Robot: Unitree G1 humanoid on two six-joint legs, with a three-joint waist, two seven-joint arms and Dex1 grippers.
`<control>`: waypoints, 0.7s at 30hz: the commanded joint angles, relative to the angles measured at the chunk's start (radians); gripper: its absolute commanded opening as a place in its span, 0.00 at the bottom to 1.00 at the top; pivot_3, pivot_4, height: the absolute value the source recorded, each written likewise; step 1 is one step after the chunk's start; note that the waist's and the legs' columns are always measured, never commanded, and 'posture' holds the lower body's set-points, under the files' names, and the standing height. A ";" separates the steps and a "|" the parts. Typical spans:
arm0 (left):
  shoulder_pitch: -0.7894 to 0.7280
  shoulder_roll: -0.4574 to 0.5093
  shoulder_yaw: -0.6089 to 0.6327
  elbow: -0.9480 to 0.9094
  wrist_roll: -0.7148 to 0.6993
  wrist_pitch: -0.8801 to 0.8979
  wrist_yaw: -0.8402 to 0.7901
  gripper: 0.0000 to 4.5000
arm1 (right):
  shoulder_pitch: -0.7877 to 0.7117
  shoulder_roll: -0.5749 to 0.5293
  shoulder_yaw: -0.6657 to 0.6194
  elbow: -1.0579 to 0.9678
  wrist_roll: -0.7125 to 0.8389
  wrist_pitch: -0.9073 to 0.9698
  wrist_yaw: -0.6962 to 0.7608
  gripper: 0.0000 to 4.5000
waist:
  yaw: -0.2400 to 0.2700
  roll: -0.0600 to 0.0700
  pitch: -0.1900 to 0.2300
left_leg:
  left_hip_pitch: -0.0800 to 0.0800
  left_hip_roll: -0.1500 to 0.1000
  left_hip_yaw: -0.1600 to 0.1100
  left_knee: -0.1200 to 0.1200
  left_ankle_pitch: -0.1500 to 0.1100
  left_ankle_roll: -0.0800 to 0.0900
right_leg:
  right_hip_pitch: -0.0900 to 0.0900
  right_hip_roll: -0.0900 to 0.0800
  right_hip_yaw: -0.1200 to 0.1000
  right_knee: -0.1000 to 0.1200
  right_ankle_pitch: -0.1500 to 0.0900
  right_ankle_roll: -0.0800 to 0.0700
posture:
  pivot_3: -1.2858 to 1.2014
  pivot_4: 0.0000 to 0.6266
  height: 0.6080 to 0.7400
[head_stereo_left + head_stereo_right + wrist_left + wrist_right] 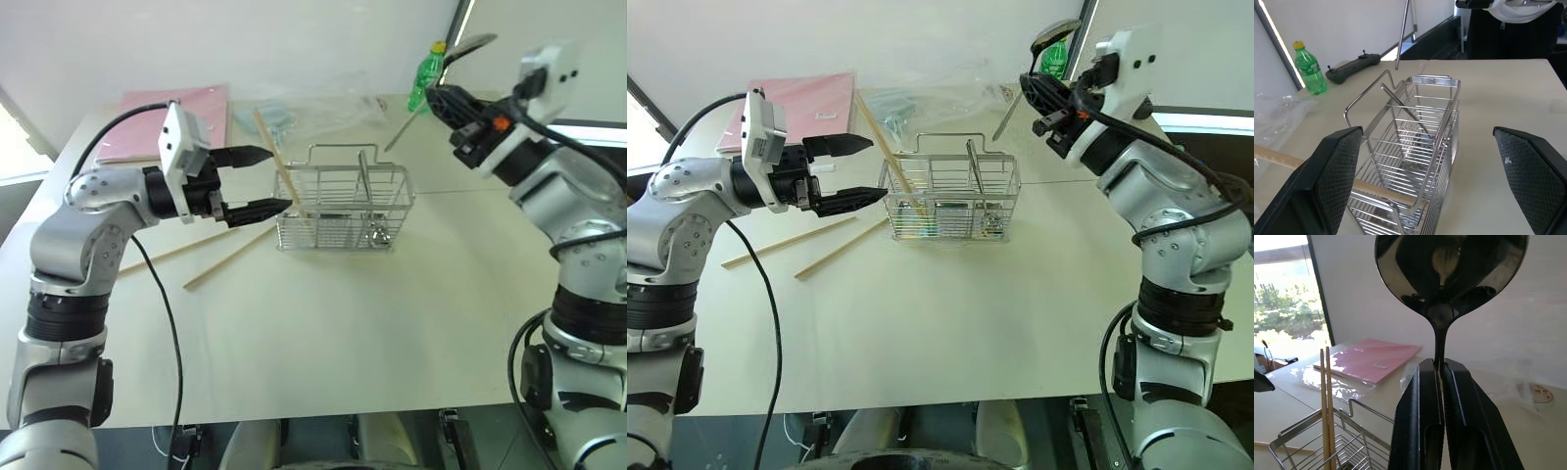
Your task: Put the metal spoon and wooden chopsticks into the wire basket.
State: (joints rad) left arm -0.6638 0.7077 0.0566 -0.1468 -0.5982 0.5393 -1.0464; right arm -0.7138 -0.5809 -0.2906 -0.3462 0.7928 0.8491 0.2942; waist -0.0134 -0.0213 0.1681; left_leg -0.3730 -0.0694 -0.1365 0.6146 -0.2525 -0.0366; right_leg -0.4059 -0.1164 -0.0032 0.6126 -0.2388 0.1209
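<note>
The wire basket [343, 201] stands mid-table. Two wooden chopsticks [1326, 401] lean inside its left end, their tops sticking out above the rim [272, 147]. Two more chopsticks [176, 253] lie flat on the table to the basket's left. My left gripper [277, 179] hangs open just left of the basket, pointing at it, with nothing between its fingers [1337, 181]. My right gripper [1441, 362] is raised behind and to the right of the basket, shut on the metal spoon [1449, 269]. The spoon's bowl is up and its handle [402, 132] slants down toward the basket.
A thin metal rod [1405, 112] leans inside the basket. A pink folder [176, 117] and clear plastic wrap [313, 108] lie at the back. A green bottle [1309, 68] and a black handset [1354, 66] sit at the far right.
</note>
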 commanded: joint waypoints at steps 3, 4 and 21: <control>-0.023 0.008 0.017 -0.003 0.006 -0.022 -0.010 1.00 | 0.061 0.003 -0.056 -0.115 0.087 0.062 -0.051 0.01 | 0.001 0.000 0.000 | 0.000 0.000 0.000 0.000 0.000 0.000 | 0.000 0.000 0.000 0.000 0.000 0.000 | 0.52 0.24 0.86; -0.025 0.007 0.015 -0.002 0.006 -0.022 -0.009 1.00 | 0.093 0.016 -0.043 -0.132 0.084 0.062 -0.059 0.01 | 0.002 0.000 0.000 | 0.000 0.000 0.000 0.000 0.000 0.000 | 0.001 0.000 0.000 0.000 0.000 0.000 | 0.52 0.24 0.86; -0.030 0.013 0.013 -0.014 0.003 -0.012 -0.017 1.00 | 0.192 0.035 0.077 -0.101 -0.071 -0.021 -0.018 0.87 | 0.001 0.000 0.000 | 0.000 0.000 0.000 0.000 0.000 0.000 | 0.000 0.000 0.000 0.000 0.000 0.000 | 0.52 0.24 0.86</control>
State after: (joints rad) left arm -0.6785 0.7075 0.0540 -0.1344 -0.5968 0.5349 -1.0622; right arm -0.5182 -0.5318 -0.2023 -0.4206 0.7267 0.8451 0.2644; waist -0.0127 -0.0213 0.1681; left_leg -0.3730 -0.0695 -0.1366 0.6147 -0.2525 -0.0365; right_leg -0.4055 -0.1162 -0.0032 0.6122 -0.2389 0.1211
